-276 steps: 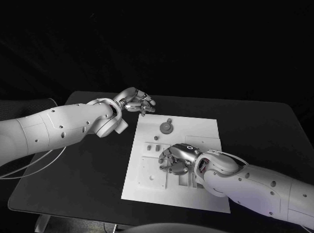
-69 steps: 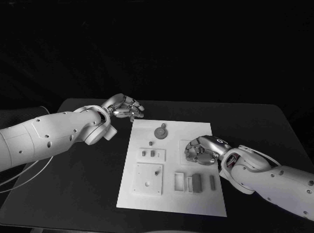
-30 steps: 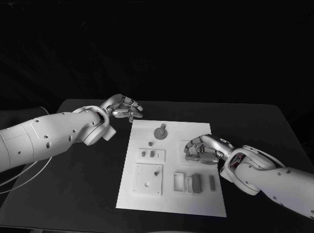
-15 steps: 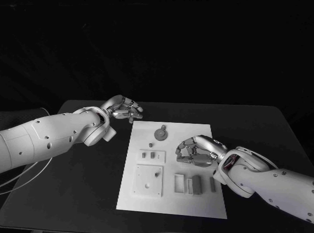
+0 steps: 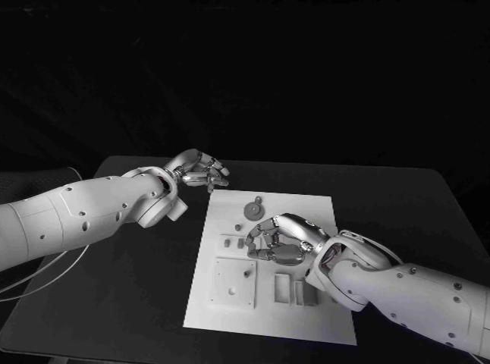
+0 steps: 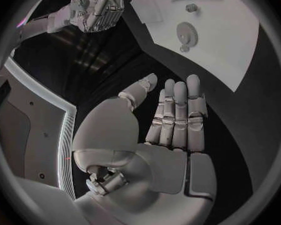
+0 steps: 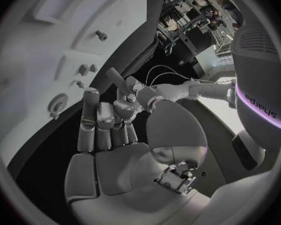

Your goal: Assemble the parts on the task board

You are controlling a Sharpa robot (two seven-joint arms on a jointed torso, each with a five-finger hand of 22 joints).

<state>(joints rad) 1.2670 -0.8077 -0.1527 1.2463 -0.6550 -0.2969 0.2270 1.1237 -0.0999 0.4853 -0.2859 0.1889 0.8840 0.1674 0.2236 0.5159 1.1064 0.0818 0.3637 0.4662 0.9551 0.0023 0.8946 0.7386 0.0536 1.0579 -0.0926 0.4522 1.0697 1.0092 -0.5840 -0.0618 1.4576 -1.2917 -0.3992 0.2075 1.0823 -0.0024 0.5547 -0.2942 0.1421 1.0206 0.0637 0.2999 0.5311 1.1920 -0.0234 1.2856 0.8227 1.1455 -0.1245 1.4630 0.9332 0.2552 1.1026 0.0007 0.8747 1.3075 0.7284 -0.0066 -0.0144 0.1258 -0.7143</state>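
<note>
The white task board (image 5: 311, 208) lies mid-table. On it are a round disc part (image 5: 252, 206), a small peg (image 5: 237, 226), a square plate (image 5: 232, 282) and upright bars (image 5: 284, 285). My right hand (image 5: 276, 239) hovers knuckles-up over the board's middle, its fingers curled in; the right wrist view shows the palm of that right hand (image 7: 109, 120) bare, with a small bar held between the thumb and fingers. My left hand (image 5: 202, 171) stays off the board's far left corner. In the left wrist view this left hand (image 6: 175, 117) has straight fingers and holds nothing, with the disc part (image 6: 186, 32) beyond it.
The black table (image 5: 125, 258) spreads wide on both sides of the board. A thin cable (image 5: 48, 273) hangs under my left arm near the table's left edge. My right forearm (image 5: 409, 292) crosses the board's near right corner.
My right hand has slid left from the board's right edge to its middle, now over the small pieces. The left hand has barely moved.
</note>
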